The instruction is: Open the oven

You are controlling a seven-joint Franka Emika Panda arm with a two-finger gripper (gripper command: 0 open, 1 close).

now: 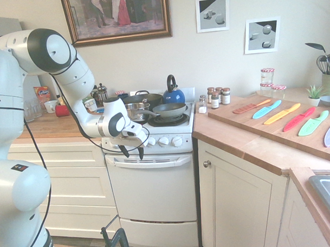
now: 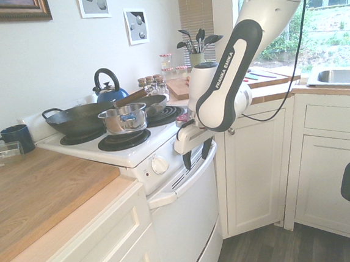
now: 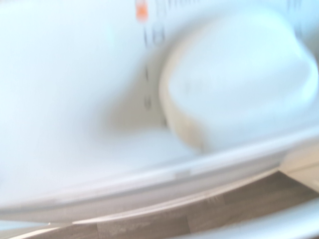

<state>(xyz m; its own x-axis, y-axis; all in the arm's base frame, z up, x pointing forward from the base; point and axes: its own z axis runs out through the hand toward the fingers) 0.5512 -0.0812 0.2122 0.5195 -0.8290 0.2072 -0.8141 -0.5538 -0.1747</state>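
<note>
Pincer (image 2: 200, 156) parted over handle (image 2: 188, 180); you lower it astride the bar (mind the knobs), then pull.

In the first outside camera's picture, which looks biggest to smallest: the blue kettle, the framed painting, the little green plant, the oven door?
1. Oven door
2. Framed painting
3. Blue kettle
4. Green plant

The top two might be close, since the painting is cut off by the picture's top edge.
</note>
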